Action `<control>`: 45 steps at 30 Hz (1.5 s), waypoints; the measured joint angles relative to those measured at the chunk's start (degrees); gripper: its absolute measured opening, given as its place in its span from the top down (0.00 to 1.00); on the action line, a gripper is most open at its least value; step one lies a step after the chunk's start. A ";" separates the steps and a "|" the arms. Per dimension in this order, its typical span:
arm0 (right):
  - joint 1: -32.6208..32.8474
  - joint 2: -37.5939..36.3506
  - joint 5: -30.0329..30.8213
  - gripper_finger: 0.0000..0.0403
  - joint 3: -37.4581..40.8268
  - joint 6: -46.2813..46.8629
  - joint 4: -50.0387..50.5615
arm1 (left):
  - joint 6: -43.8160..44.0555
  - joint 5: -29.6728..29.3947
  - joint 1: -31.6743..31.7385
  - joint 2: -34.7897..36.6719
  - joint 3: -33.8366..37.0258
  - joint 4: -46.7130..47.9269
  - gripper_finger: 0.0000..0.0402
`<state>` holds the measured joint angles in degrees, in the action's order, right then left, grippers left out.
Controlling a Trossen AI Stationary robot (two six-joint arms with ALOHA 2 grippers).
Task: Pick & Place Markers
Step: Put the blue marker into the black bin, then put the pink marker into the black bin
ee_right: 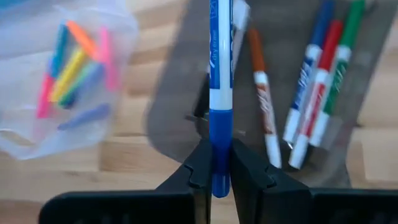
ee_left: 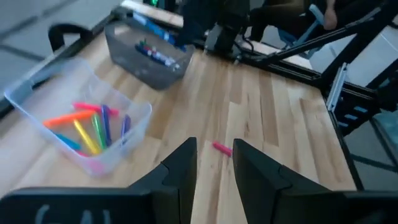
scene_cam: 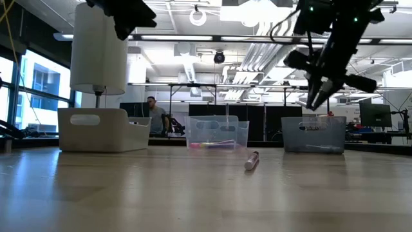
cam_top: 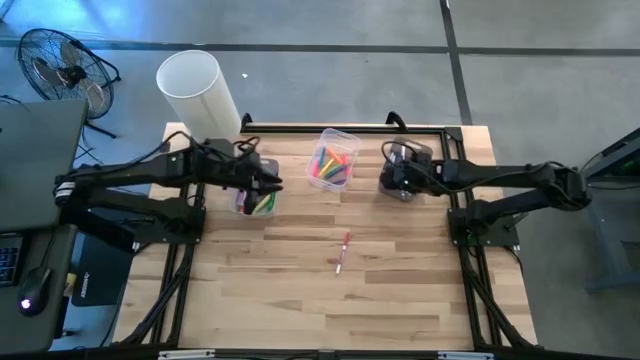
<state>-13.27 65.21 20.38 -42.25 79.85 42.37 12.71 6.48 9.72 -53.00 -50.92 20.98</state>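
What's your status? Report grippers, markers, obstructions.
Right gripper shut on blue marker over grey bin. Left gripper open, empty. One marker loose on table. Nothing obstructing.

Wood-plank table [cam_top: 300, 290]. Landmark: clear middle bin [cam_top: 333, 160], at the back edge. Second bin [cam_top: 256, 196] just left of it, grey bin [cam_top: 403, 172] to its right. One loose pink marker [cam_top: 343, 252] lies in front of it, nearer the table centre.

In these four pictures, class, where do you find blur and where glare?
Right wrist view: the blue marker clamped in the right gripper is sharp, the clear bin blurred. Low view: ceiling lights glare; the fallen marker is soft.
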 joint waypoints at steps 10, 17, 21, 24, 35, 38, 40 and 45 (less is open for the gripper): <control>0.01 0.00 1.29 0.75 1.22 4.75 -0.24 | -5.41 -0.67 0.02 3.33 -0.02 6.25 0.75; 0.38 -0.02 0.72 0.73 1.22 4.43 -2.28 | -5.42 -1.51 0.02 3.35 -0.02 10.74 0.75; 2.88 -0.02 0.45 0.73 1.22 -1.92 -11.14 | -5.34 -0.60 0.02 3.33 -0.02 11.72 0.75; 5.20 -0.02 1.11 0.73 1.22 -8.02 -20.65 | -4.89 -0.51 0.02 3.33 -0.02 11.72 0.75; 15.40 -0.04 -3.38 0.81 0.67 -35.95 -47.43 | 0.28 -0.84 0.02 3.33 -0.02 11.79 0.75; 18.90 0.78 -1.46 0.85 -1.57 -46.43 -47.36 | 2.14 -0.59 0.02 3.33 -0.02 11.75 0.75; 20.65 2.32 -1.86 0.87 -4.19 -53.88 -46.54 | 2.76 -0.61 0.02 3.33 -0.02 11.75 0.75; 22.03 10.94 -2.90 0.87 -16.41 -65.34 -32.02 | 4.49 -0.57 0.02 3.33 -0.02 11.75 0.75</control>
<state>8.76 76.15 17.48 -58.66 14.51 10.34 17.20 5.91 9.74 -49.67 -50.94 32.73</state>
